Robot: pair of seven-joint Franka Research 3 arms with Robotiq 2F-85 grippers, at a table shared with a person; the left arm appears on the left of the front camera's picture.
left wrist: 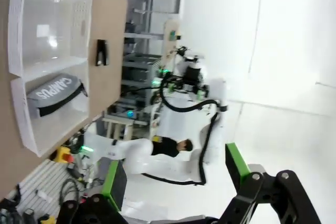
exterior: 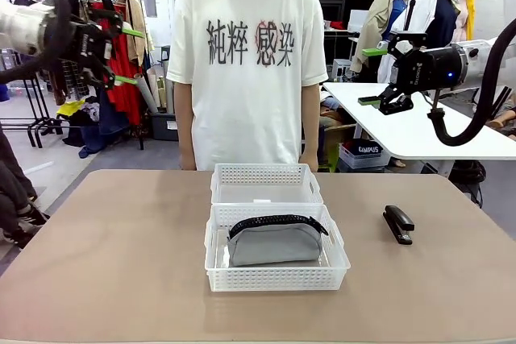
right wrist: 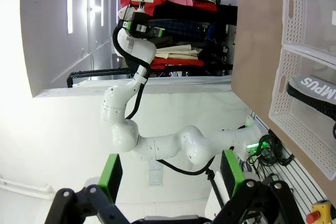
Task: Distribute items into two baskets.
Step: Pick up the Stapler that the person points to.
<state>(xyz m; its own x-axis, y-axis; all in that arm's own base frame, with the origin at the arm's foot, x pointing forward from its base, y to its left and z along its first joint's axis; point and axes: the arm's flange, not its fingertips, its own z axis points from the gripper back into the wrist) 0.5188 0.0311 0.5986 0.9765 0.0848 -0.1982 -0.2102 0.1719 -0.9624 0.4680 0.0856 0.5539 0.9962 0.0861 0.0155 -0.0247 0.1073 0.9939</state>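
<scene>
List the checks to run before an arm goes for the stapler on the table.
1. Stapler lying free on the table, right of the near basket, nothing on it: ok.
2. Right gripper open and holding nothing: ok.
3. Left gripper open, raised high above the table: ok.
4. Pouch already lying in the near basket: ok.
5. Far basket holding no item, free for the stapler: ok.
6. Person standing at the far edge, arms at sides, not reaching over the table: ok.
</scene>
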